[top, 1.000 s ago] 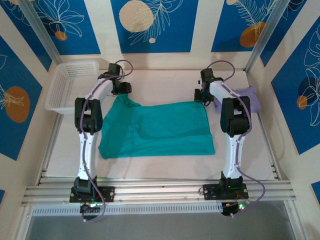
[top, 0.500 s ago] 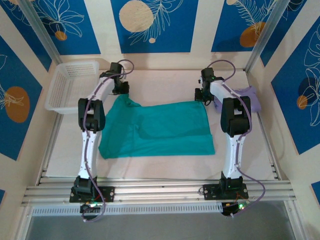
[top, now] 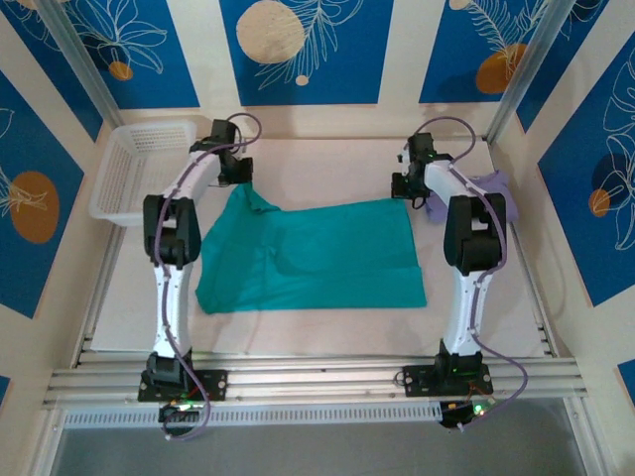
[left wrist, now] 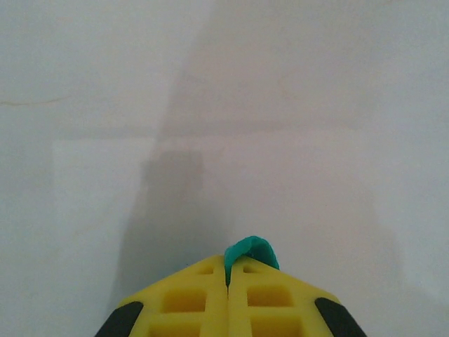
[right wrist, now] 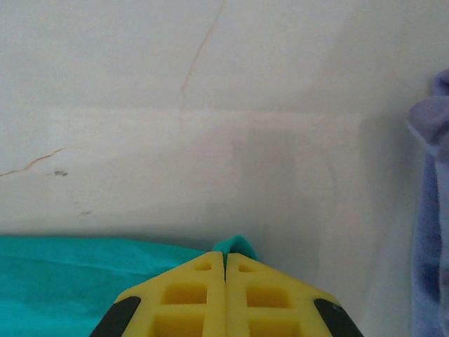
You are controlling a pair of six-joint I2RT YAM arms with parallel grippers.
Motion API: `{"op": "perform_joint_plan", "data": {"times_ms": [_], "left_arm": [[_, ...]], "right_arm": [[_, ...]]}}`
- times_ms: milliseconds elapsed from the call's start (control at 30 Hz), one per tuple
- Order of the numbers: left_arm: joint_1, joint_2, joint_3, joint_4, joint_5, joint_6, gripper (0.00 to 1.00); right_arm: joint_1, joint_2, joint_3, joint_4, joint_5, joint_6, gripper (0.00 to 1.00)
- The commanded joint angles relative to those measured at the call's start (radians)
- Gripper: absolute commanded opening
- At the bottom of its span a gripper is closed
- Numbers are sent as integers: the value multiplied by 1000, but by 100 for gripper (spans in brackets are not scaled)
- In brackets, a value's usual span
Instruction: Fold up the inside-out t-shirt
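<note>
The t-shirt point(top: 317, 253) lies spread flat in the middle of the table point(top: 317, 164), teal, wider than it is deep, with a fold line running across its middle. Its near edge is straight; its far left corner is drawn up into a small peak.

The left gripper point(top: 242, 182) sits at that far left corner. In the left wrist view its yellow fingers point(left wrist: 189, 298) are pressed together, and a small loop of teal cloth point(left wrist: 251, 250) sticks out past their tips – the jaws pinch the t-shirt's corner, with bare table beyond it.

The right gripper point(top: 402, 188) sits at the t-shirt's far right corner. In the right wrist view its fingers point(right wrist: 259, 295) are likewise pressed together on a small tuft of the cloth at their tips, and the rest of the t-shirt point(right wrist: 70, 281) stretches away to the left of the jaws, flat on the table.

A lavender shirt point(top: 494, 193) lies just right of the t-shirt's far right corner – apart from it. A white basket point(top: 139, 169) stands beyond the t-shirt's far left corner.
</note>
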Motion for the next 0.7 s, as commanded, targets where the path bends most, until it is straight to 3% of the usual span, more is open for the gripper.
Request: {"op": "perform_joint_plan", "data": {"times_ms": [0, 333, 533, 667], "left_arm": [[16, -201, -137, 125, 38, -36, 0], [63, -636, -649, 346, 68, -153, 0], [94, -879, -934, 429, 117, -236, 0], [97, -996, -1041, 391, 104, -234, 0]], "right_arm": [[-15, -101, -58, 73, -87, -50, 1], [-54, -284, -272, 186, -218, -97, 1], [-70, -400, -432, 227, -187, -45, 1], [-80, -467, -524, 231, -189, 28, 1]]}}
